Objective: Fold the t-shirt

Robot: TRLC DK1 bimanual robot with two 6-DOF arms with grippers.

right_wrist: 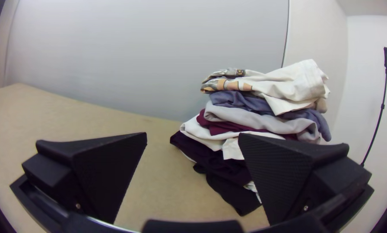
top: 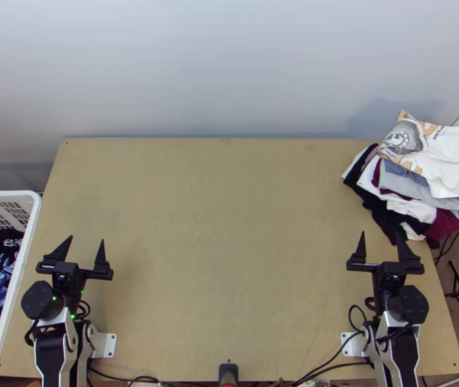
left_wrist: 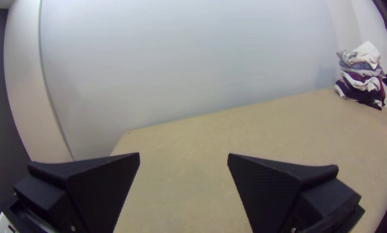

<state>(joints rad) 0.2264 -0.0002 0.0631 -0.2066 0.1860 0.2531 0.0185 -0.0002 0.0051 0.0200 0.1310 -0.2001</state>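
Currently, I'm holding left gripper (top: 86,239) and right gripper (top: 380,233) wide open, empty; atop the clothes pile (top: 410,184), the white shirt (top: 452,151) is lying crosswise, printed end pointing left.

We take this for a robotics lab. We see the left arm (top: 51,351) and right arm (top: 403,353) mounted at the lower left and lower right of a wooden table (top: 229,258), with a plain pale wall (top: 229,71) behind it.

"Top view?"
"High over the near edge of the desk (top: 229,258), looking steeply down."
"Wrist views?"
"Low, facing the back wall (top: 229,71); both catch the clothes pile (top: 445,151), nearer in the right one."
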